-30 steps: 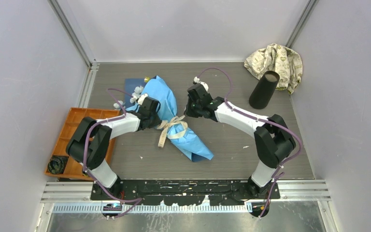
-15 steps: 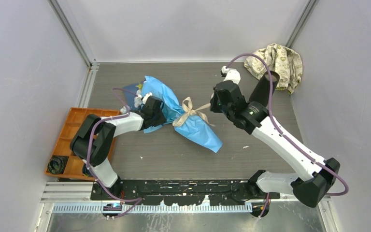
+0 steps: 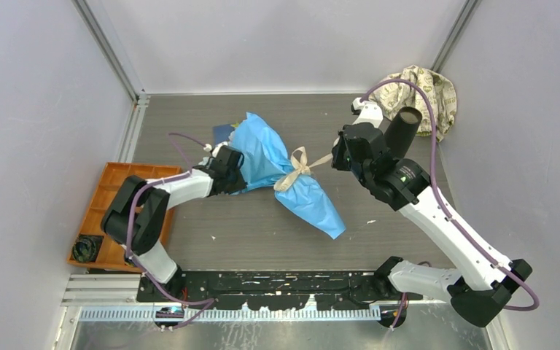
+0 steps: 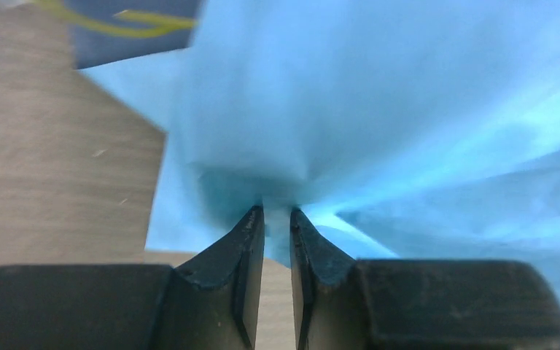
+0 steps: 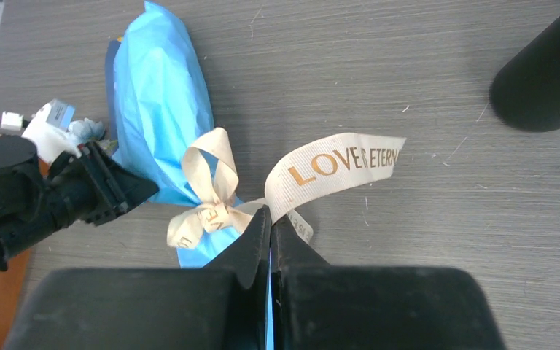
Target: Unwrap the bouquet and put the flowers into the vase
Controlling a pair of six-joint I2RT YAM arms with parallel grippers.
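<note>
Bouquet (image 3: 262, 149): lies mid-table (image 3: 226, 233), bow tied. Left gripper (image 4: 277, 213): part open at its blue paper. Right gripper (image 5: 270, 213): clamped on the ribbon (image 5: 335, 162) tail. Vase (image 3: 399, 135): stands far right.

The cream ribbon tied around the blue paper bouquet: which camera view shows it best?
The right wrist view: the cream ribbon lies in the middle, bow and printed tail clear, one strand pinched in the right hand. The top view shows it small, one strand taut. The left wrist view shows no ribbon, just the blue paper bouquet.
</note>
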